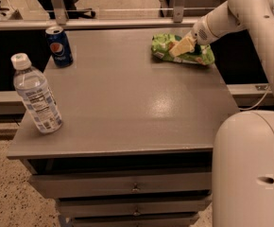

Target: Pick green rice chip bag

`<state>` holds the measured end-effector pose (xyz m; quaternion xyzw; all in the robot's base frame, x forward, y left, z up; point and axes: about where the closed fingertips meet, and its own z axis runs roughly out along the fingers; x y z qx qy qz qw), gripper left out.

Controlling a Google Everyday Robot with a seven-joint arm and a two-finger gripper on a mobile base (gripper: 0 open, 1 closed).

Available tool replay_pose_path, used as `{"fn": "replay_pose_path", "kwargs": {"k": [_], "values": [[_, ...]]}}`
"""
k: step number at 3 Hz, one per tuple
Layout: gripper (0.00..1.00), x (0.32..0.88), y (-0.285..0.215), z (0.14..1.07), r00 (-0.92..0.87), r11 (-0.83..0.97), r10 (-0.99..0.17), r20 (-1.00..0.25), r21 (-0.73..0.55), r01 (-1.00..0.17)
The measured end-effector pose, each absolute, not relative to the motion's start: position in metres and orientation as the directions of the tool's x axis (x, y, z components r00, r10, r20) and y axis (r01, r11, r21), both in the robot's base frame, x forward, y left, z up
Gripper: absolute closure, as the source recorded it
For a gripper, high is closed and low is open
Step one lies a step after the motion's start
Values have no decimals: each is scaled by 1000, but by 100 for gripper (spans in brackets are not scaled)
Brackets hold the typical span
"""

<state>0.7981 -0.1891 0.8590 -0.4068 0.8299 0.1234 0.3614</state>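
The green rice chip bag (161, 45) lies flat at the far right of the grey table top (127, 103), light green and crinkly. My gripper (182, 47) reaches in from the right on the white arm (231, 15) and sits on top of the middle of the bag, covering part of it. The bag rests on the table.
A blue Pepsi can (59, 46) stands at the far left of the table. A clear water bottle (35, 94) stands near the front left edge. The robot's white body (250, 169) fills the lower right. Drawers (134, 186) are below the table top. A metal rail (104, 22) runs behind the table.
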Motion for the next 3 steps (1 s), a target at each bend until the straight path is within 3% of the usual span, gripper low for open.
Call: {"fn": "replay_pose_path", "kwargs": {"k": [1, 2, 3], "values": [[95, 780, -184, 888, -376, 612, -571, -729, -74, -787], [100, 739, -172, 957, -274, 574, -527, -804, -99, -813], [100, 727, -158, 969, -256, 555, -527, -810, -100, -826]]}}
